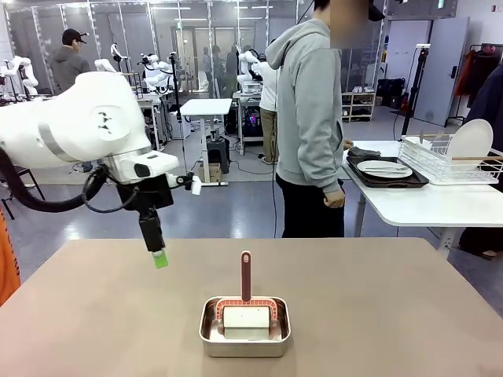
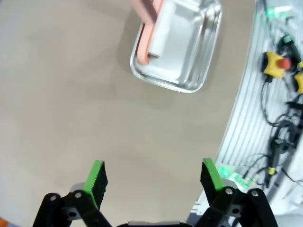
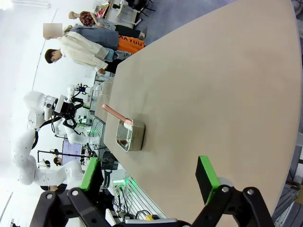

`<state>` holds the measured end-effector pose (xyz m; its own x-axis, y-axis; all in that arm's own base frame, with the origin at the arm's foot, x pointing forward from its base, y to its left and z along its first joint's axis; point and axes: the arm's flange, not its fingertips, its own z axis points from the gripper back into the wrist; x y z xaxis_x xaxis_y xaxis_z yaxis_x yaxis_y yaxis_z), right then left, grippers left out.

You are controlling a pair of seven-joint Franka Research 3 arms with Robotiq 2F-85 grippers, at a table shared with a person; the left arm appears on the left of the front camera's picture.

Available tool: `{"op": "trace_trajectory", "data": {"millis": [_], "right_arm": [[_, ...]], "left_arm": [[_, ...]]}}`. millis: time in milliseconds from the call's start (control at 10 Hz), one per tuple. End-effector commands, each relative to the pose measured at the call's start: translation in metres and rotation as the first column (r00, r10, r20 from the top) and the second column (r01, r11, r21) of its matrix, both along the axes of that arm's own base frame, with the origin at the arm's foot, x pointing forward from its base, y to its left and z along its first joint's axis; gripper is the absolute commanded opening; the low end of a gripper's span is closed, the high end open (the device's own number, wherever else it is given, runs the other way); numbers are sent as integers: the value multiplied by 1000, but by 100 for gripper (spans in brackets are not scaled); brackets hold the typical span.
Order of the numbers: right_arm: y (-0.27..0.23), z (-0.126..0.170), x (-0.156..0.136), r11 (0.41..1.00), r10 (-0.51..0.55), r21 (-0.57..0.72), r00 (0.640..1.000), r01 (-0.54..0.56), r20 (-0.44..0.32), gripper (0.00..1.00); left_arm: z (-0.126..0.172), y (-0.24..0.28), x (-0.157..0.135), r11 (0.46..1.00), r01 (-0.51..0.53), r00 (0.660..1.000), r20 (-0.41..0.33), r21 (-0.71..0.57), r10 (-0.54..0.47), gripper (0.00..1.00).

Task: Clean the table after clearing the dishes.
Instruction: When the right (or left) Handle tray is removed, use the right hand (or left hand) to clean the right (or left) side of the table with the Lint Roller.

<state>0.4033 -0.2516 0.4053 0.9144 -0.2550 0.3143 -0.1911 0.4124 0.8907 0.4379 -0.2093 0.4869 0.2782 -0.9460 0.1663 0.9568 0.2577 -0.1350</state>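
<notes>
While hanging above the table [image 1: 393, 314], left of the steel pan [image 1: 206, 334], touches nothing — left gripper [image 2: 153, 178] spread wide, empty. Likewise spread and pinching nothing, facing the table: right gripper [image 3: 148, 176]. Resting in the pan, a pink-handled brush [image 1: 246, 276]. Set on a dark tray [image 1: 409, 181] on the white side table [image 1: 424, 206], beside the person [image 1: 310, 118] — the dishes [image 1: 383, 168].
</notes>
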Motion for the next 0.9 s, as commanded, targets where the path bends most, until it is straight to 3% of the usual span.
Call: {"op": "trace_trajectory", "data": {"millis": [0, 600, 800], "right_arm": [[0, 2, -2, 1000, 5, 4, 1000, -5, 15, 100], [0, 2, -2, 1000, 5, 4, 1000, -5, 15, 100], [0, 2, -2, 1000, 5, 4, 1000, -5, 15, 100]], "left_arm": [[-16, -44, 23, 992, 123, 992, 19, 24, -123, 100], [-31, -115, 77, 963, 249, 969, -30, 102, -247, 100], [-35, -129, 90, 956, 287, 956, -93, 70, -280, 100]]}}
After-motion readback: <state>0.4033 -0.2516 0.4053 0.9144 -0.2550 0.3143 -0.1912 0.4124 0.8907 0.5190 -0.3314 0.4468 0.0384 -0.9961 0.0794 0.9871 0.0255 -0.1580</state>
